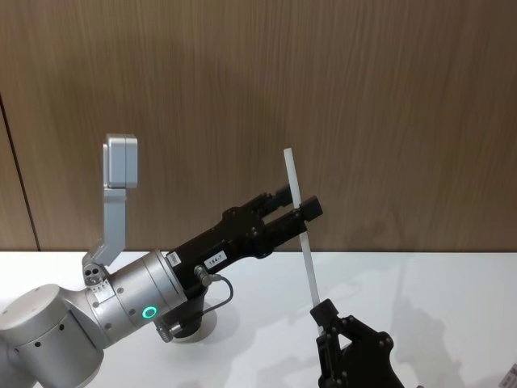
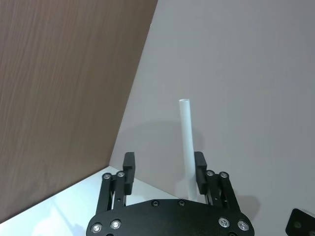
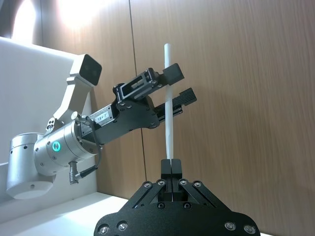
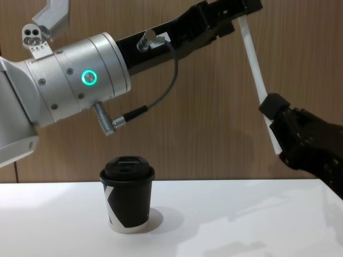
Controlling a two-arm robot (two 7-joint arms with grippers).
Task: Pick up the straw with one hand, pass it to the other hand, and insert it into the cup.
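black blocky right gripper (image 1: 324, 312), jaws clamped shut, holds the thin white plastic straw (image 1: 308, 259) by its bottom end. cabled black left gripper (image 1: 300, 202) straddles it higher up, jaws open.

Straw (image 1: 300, 218): one, white.
Paper cup (image 4: 134, 198): one, black. Lid (image 4: 127, 167) on it: one. White mark (image 4: 111, 203) on its side: one.
Grippers: two, left gripper (image 1: 297, 204) and right gripper (image 1: 325, 311). Two fingers each, four in all.
Silver arm (image 1: 48, 331): one.
Green ring light (image 1: 149, 311): one.
Dark cable (image 4: 161, 91): one. Metal plug (image 4: 107, 120) at its end: one.
Silver-grey camera bracket (image 1: 119, 162): one.
White table (image 1: 420, 291): one.
Wood-panelled wall (image 1: 242, 81): one.
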